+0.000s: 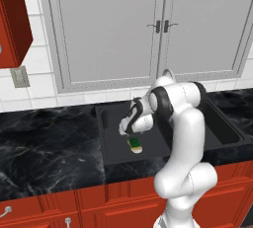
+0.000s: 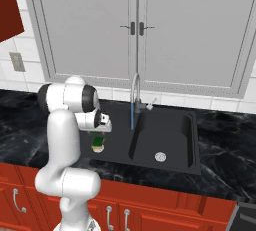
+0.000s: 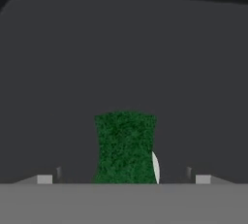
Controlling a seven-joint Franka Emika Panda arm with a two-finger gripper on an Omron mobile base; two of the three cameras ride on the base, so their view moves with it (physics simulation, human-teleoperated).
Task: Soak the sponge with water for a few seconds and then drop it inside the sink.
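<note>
The sponge (image 1: 134, 145) is directly below the open end effector (image 1: 131, 134), between its spread jaws but not gripped, its long axis about vertical, over the left basin of the sink (image 2: 150, 161), left of the water (image 2: 132, 116).
</note>
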